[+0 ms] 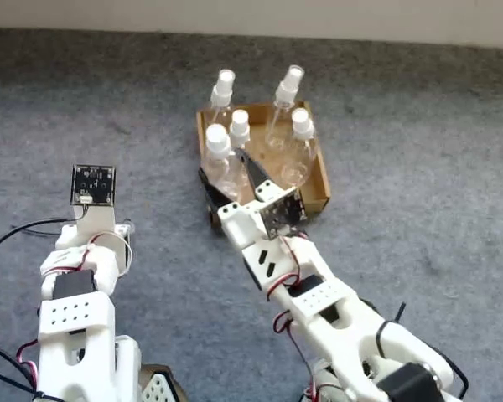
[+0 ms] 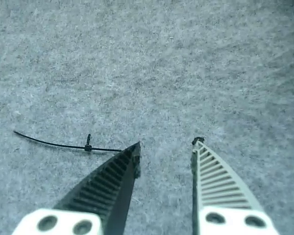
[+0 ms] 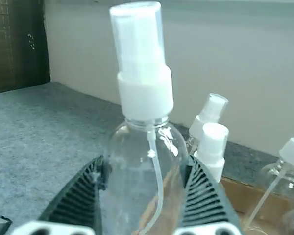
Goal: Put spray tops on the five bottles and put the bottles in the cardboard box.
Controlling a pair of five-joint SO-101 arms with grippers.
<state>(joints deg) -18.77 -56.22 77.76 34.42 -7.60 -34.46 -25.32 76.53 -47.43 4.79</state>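
Last bottle, spray top already on, sits at the near left corner of the cardboard box, beside the other four. Can't tell if its base is down on the box floor. I'd lower it straight, keep it upright so it doesn't knock its neighbours, then let go. Right end effector is pinching the bottle's clear body from both sides. Left end effector hangs spread apart over the grey table, holding nothing, near a black zip tie.

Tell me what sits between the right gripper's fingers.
A clear bottle with a white spray top stands upright there, both fingers against its sides, in the right wrist view.
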